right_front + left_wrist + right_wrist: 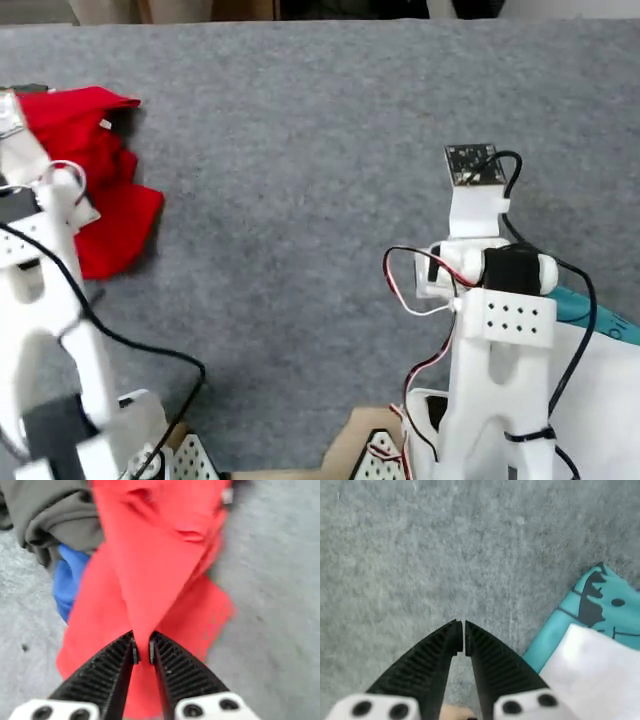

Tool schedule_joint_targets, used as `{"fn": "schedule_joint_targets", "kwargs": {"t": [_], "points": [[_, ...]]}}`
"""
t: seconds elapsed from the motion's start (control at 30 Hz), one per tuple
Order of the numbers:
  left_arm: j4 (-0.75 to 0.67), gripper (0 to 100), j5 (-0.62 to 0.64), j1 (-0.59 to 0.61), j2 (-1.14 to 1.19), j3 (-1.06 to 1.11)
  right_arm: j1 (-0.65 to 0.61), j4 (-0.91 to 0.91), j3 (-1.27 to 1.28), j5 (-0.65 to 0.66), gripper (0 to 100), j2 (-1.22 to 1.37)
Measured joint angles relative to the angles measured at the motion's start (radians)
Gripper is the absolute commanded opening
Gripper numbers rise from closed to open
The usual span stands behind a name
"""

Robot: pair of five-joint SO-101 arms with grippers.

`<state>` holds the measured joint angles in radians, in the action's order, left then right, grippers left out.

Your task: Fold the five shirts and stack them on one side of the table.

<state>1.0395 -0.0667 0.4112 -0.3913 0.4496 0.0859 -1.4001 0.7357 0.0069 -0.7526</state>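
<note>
A red shirt (95, 175) lies crumpled at the table's left edge, and my left gripper (142, 652) is shut on a pulled-up fold of it (150, 580). Under and beside the red cloth lie a grey-olive shirt (47, 515) and a blue shirt (67, 580). The left arm (45, 250) stands over the red shirt. At the right, a white shirt (600, 400) rests on a teal shirt (590, 310), both folded flat. My right gripper (464, 632) hangs shut over bare felt, beside the teal shirt (585, 605) and the white one (595, 675), with nothing in it.
Grey felt (300, 150) covers the table. Black cables (150, 350) trail from the left arm's base, and red and black wires (420, 290) loop off the right arm (490, 300). A cardboard piece (350, 440) sits at the front edge between the arm bases.
</note>
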Motion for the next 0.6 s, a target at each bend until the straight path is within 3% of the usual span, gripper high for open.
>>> {"fn": "schedule_joint_targets", "kwargs": {"t": [0.23, 0.4, 0.6], "points": [[0.275, 2, 0.0, -0.338, -0.397, 0.048, 0.0, 0.112, 0.0, 0.0, 2.3, 0.0], [0.311, 3, 0.0, -0.669, -0.614, 0.199, 0.0, 0.235, 0.002, 0.0, 2.3, 0.003], [0.463, 21, 0.0, -0.945, -0.655, 0.23, -0.012, 0.391, 0.003, -0.002, 3.7, 0.069]]}}
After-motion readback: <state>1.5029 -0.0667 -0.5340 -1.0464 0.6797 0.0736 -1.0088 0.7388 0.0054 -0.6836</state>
